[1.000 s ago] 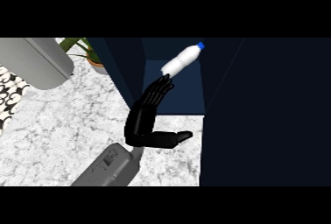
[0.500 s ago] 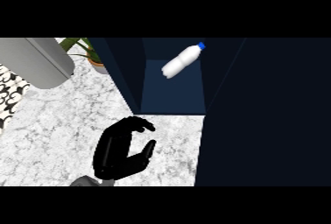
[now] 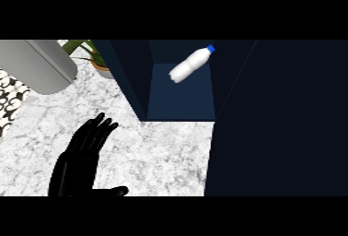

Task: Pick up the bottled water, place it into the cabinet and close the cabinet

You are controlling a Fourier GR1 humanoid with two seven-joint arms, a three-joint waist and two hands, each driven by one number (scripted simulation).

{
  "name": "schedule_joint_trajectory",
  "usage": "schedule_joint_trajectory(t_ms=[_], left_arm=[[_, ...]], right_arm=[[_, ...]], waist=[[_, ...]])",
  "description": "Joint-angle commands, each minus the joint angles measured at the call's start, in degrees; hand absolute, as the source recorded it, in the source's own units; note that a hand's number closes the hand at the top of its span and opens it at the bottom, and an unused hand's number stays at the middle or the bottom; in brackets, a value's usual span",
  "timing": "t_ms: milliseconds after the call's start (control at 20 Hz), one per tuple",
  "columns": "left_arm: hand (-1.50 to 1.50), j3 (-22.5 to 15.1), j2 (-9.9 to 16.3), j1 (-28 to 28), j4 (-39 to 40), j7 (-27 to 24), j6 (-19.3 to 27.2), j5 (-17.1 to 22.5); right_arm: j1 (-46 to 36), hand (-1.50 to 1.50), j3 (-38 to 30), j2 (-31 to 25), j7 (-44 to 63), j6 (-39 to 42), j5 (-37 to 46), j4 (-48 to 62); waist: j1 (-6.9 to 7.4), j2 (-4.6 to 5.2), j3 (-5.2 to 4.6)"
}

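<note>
The bottled water [image 3: 191,64], white with a blue cap, lies tilted inside the open dark-blue cabinet [image 3: 181,99], cap pointing up and to the right. Nothing touches it. My left hand [image 3: 80,162] is on the lower left over the marble counter [image 3: 159,152], well short of the cabinet's opening. It is open, with straight fingers pointing up and right and the thumb sticking out to the right. It holds nothing. My right hand does not show.
A broad dark panel [image 3: 279,120] of the cabinet fills the right side, and a narrower one [image 3: 125,78] stands left of the opening. A thick grey cylinder [image 3: 35,64], a potted plant [image 3: 95,59] and a black-and-white patterned thing [image 3: 7,103] sit at the left.
My left hand let go of the bottle in the cabinet and pulled back down and left. Its fingers curled half a second ago and are straight now. The bottle has stayed put.
</note>
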Motion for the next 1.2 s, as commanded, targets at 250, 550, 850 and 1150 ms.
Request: schedule_joint_trajectory(t_ms=[250, 550, 850, 1150], left_arm=[[-1.50, 6.10, 5.89, 9.57, -5.71, -0.84, -5.40, 6.22], [-1.50, 9.71, 8.95, 11.44, -7.07, -0.52, -8.78, 9.13], [-1.50, 13.42, 12.78, 15.57, -7.58, -1.03, -14.38, 12.17], [-1.50, 14.91, 15.20, 16.09, -8.42, 0.10, -17.17, 13.45]], right_arm=[[-4.12, 1.50, 10.66, -5.83, 8.06, 2.44, 11.37, -11.82], [-9.41, 1.50, 16.25, -5.72, 11.85, 0.90, 9.70, -10.16], [-10.37, 1.50, 22.93, 0.28, 12.76, -4.88, 3.67, -5.44], [-14.78, 1.50, 24.02, 0.25, 15.13, -4.56, 2.97, -3.82]], waist=[[1.00, -0.57, -0.37], [2.77, -0.15, -0.75], [4.71, 0.65, -0.68], [6.45, 1.29, -0.65]])
